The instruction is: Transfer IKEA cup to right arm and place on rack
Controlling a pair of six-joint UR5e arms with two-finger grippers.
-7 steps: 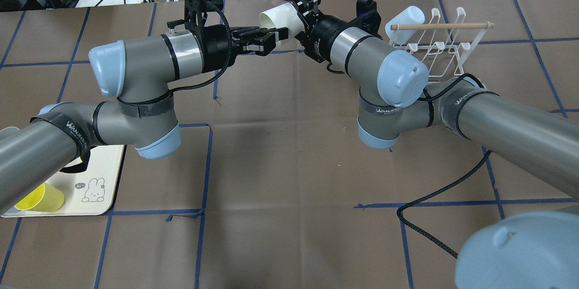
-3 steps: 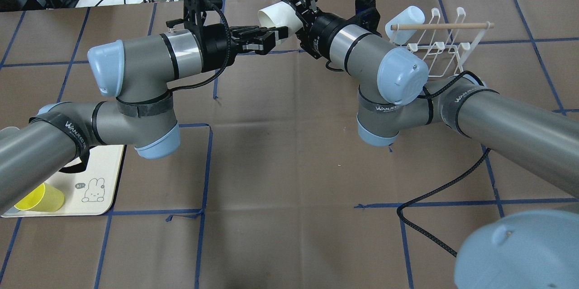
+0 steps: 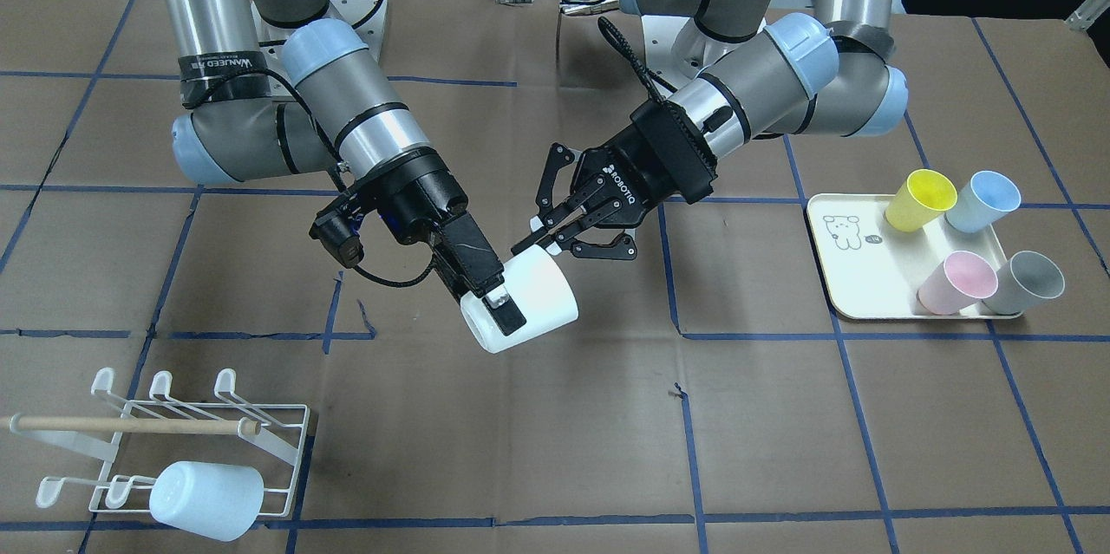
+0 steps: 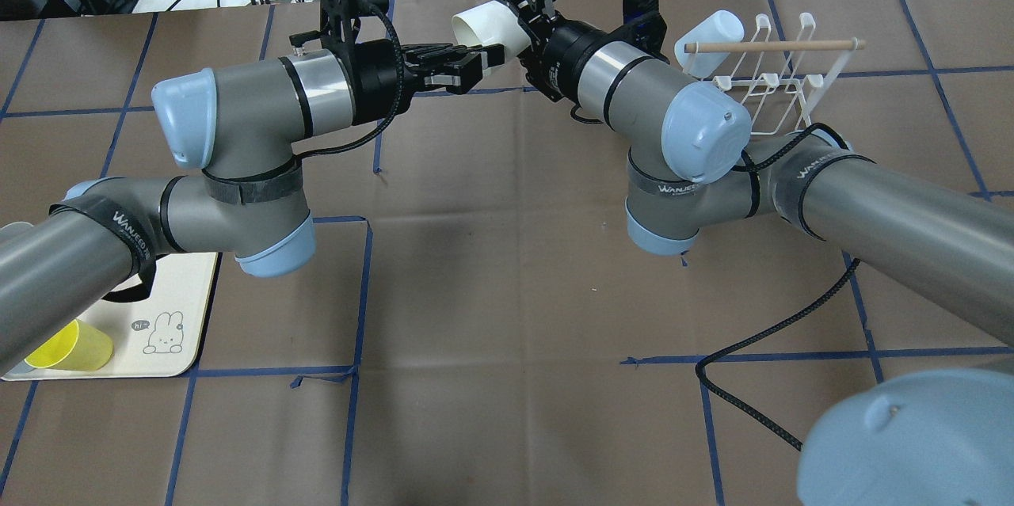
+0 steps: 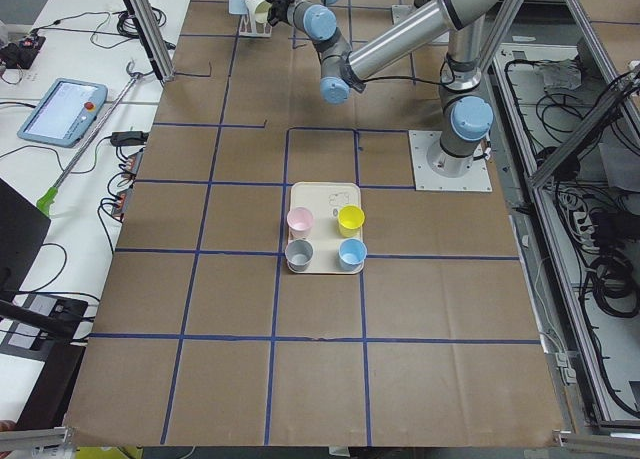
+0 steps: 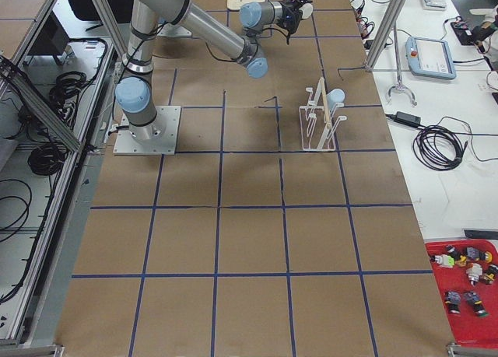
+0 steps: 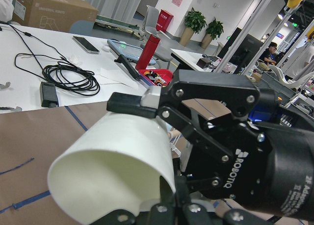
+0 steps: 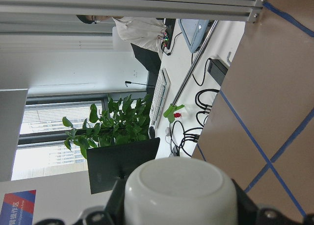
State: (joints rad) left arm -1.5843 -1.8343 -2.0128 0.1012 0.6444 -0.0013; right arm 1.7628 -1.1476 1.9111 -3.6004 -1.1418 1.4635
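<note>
Right gripper [image 3: 496,309] is clamped across the closed end of the white plastic IKEA cup [image 3: 538,298], holding it tipped on its side above the brown paper-covered table [image 3: 607,450], around the middle and toward the far edge. Left gripper [image 3: 555,233] pinches the cup's rim, jaws nearly shut.

So I'd say the handoff is basically done and the carry is next. My guess: the left arm backs clear, then the right arm swings right to the low white wire rack with the wooden dowel [image 4: 772,45] and tips the cup mouth-down over a free prong. A pale blue cup [image 4: 709,35] already takes one spot.

Readable stuff: "ROBOTIQ" on the grippers, "WANJEED" on the black arm straps [image 4: 127,219], and a tiny "hi" by the bunny on the cream tray [image 4: 190,308].
</note>
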